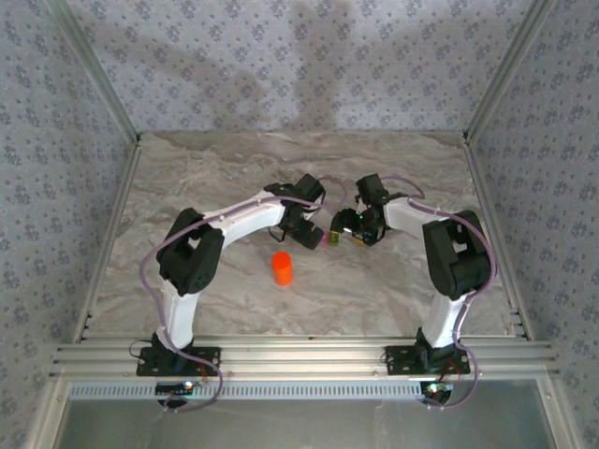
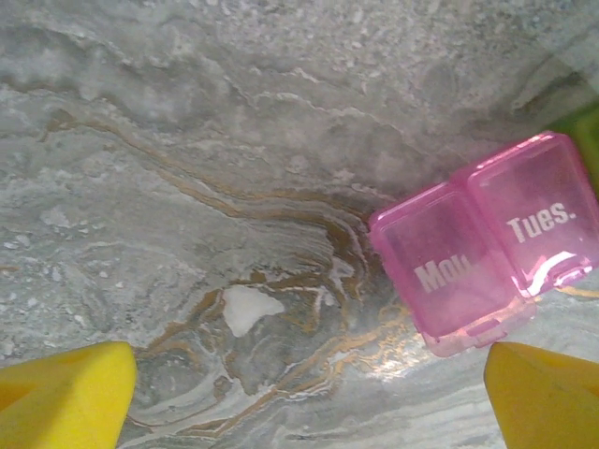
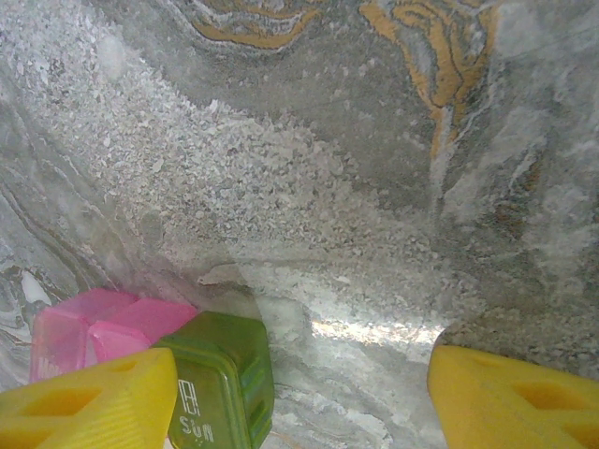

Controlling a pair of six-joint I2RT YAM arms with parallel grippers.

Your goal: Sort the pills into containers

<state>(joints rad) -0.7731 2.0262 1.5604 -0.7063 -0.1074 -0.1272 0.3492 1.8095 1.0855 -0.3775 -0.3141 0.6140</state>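
Orange pill bottle (image 1: 283, 268) stands capped on the marble table (image 1: 187, 178), at 7 o'clock from the left gripper (image 1: 307, 231) and well apart from it. That gripper hangs with its jaws spread wide and nothing in them; bare marble lies between its 2 yellow pads (image 2: 65, 398). A pale fleck (image 2: 248, 307) sits on that marble, and I cannot tell whether it is a pill or a vein in the stone.

From the left wrist, the pill organiser (image 1: 330, 234) lies at 2 o'clock, just past the pad on that side. Its 2 pink compartments (image 2: 487, 253), marked Mon and Tues., lie with lids shut. The strip's long axis runs from 8 to 2 o'clock across that view, slanted to the line between the pads.

From above, the organiser lies between the 2 grippers. The right gripper (image 1: 352, 224) looks the nearer. From its wrist, the green compartment (image 3: 220, 383), marked SUN, lies at 7 o'clock, against 1 pad and touching the pink ones. The other pad stands well apart, so these jaws are parted and clamp nothing. Any lid-opening looks likelier from this side.
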